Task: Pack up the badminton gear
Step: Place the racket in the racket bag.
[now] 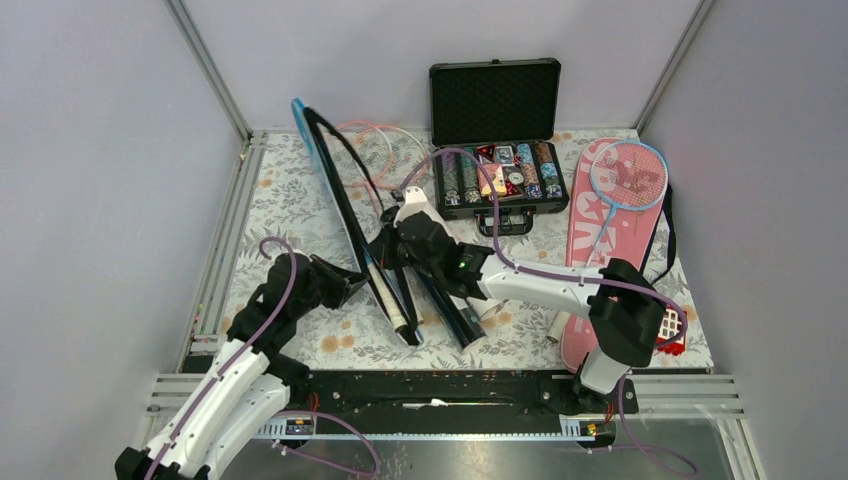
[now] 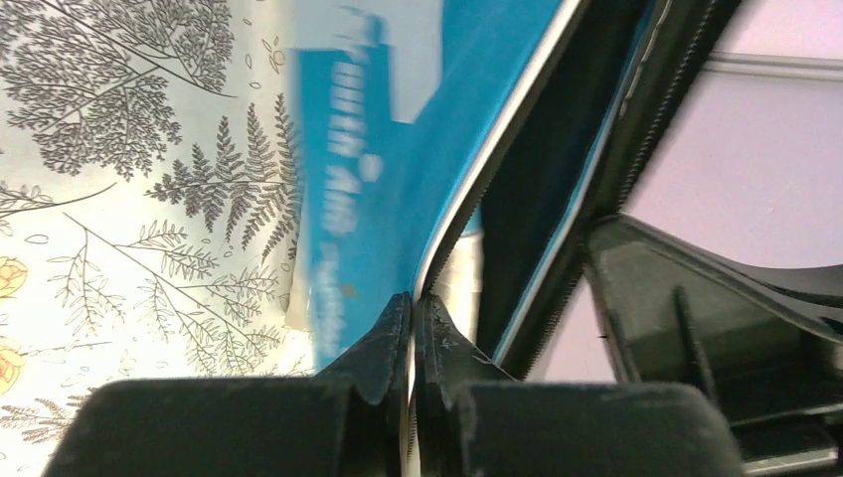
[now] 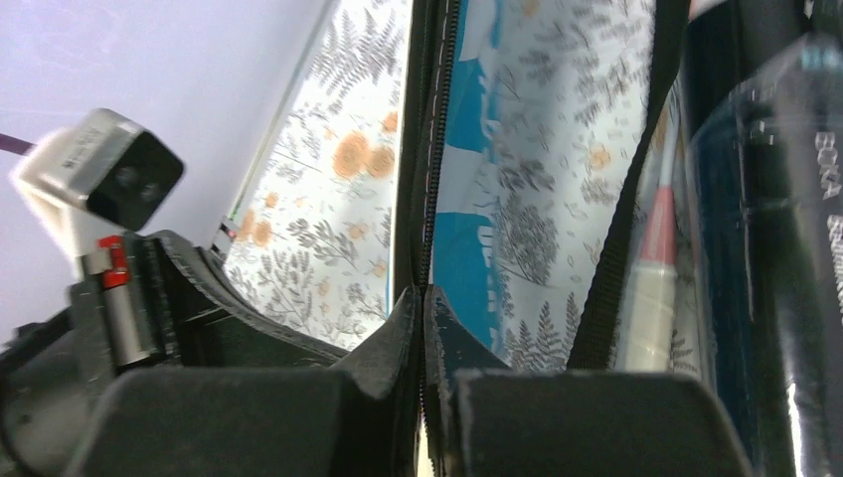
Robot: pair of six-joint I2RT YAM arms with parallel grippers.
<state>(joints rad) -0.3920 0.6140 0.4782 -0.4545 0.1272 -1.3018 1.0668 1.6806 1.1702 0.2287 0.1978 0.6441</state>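
The blue racket cover stands on edge on the table, its zip side spread apart. My left gripper is shut on one rim of it; the left wrist view shows the blue cover pinched at my left gripper. My right gripper is shut on the other zip rim, seen in the right wrist view at my right gripper beside the blue cover. A pink racket lies behind. The light-blue racket rests on the pink cover. A dark tube lies under my right arm.
An open black case of poker chips sits at the back centre. A small red block with white squares lies by the right arm's elbow. Enclosure walls close in left, right and behind. A black strap hangs next to the dark tube.
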